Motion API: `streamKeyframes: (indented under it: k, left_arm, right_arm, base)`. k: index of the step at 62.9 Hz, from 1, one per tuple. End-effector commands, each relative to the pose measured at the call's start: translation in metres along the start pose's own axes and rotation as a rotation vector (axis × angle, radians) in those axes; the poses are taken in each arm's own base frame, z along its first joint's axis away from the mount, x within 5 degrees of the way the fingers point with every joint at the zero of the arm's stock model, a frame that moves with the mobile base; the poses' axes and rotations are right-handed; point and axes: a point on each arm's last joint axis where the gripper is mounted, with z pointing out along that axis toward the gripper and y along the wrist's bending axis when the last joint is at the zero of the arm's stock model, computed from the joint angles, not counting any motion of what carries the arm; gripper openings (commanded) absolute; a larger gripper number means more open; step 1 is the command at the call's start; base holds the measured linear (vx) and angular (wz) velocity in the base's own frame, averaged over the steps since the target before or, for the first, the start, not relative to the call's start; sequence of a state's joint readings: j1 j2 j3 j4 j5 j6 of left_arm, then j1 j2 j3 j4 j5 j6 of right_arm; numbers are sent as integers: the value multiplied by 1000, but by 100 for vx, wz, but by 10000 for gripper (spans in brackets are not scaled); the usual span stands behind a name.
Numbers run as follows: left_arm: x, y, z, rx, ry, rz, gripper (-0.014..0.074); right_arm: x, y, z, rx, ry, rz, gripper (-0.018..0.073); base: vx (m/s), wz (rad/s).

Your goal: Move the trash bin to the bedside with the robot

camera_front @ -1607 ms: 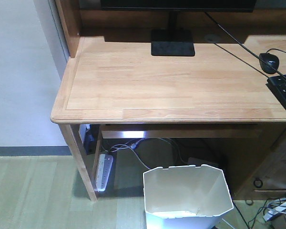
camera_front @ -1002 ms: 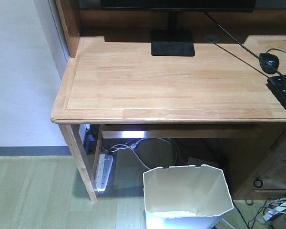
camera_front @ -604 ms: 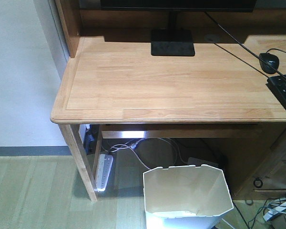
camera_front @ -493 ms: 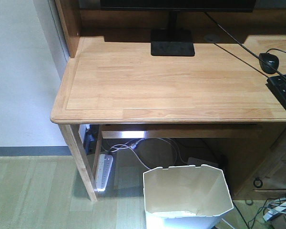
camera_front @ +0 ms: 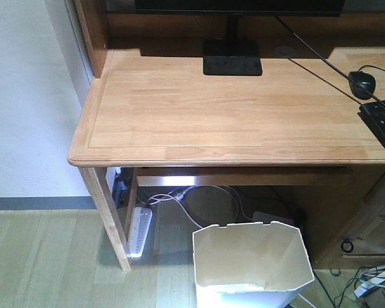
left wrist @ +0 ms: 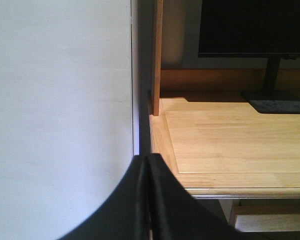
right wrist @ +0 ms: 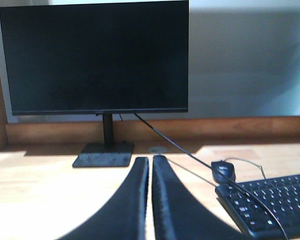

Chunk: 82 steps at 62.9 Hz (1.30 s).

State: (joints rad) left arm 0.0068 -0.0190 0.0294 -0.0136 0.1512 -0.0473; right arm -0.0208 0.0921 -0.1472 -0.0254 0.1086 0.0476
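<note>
The white trash bin [camera_front: 251, 263] stands on the floor under the front edge of the wooden desk [camera_front: 179, 109], at the bottom of the front view; its notched rim and cream inside show. No gripper shows in the front view. In the left wrist view my left gripper [left wrist: 148, 159] is shut and empty, pointing at the desk's left front corner beside the wall. In the right wrist view my right gripper [right wrist: 150, 161] is shut and empty, above the desktop in front of the monitor. The bed is out of view.
A monitor [right wrist: 95, 57] on a black stand [camera_front: 232, 64], a mouse [camera_front: 362, 83] and a keyboard [camera_front: 384, 122] sit on the desk. A power strip [camera_front: 138, 230] and cables lie under it. A desk leg [camera_front: 106, 218] stands left of the bin. A white wall [left wrist: 60, 120] is on the left.
The view has shifted very slightly; the bin and desk stay in place. No gripper has moved into the front view.
</note>
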Motion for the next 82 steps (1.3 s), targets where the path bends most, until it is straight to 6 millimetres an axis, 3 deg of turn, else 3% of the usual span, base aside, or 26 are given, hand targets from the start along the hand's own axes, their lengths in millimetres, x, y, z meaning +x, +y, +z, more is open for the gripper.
streamKeyframes:
  k: [1, 14, 25, 37, 49, 64, 71, 82]
  left_arm:
    - [2, 0, 1, 6, -60, -12, -6]
    - [2, 0, 1, 6, -60, -12, -6]
    - [2, 0, 1, 6, -60, -12, -6]
    - [2, 0, 1, 6, -60, -12, -6]
    - [2, 0, 1, 6, -60, -12, -6]
    - [2, 0, 1, 6, -60, -12, -6]
    - [2, 0, 1, 6, -60, -12, -6]
    - [2, 0, 1, 6, -60, -12, -6]
  right_arm:
    - [-24, 0, 10, 3, 30, -2, -7]
    - [-19, 0, 40, 13, 320, 14, -7]
    - [-8, 0, 55, 17, 429, -6, -7]
    - [-6, 1, 58, 18, 446, 89, -7]
    - [-8, 1, 59, 13, 411, 69, -7]
    - [-1, 1, 57, 16, 494, 61, 3]
    - [4, 1, 58, 16, 550, 55, 50]
    - [12, 1, 63, 15, 623, 42, 228]
  base:
    - [0, 0]
    - [0, 0]
    - [0, 0]
    - [0, 0]
    - [0, 0]
    - [0, 0]
    - [0, 0]
    - [0, 0]
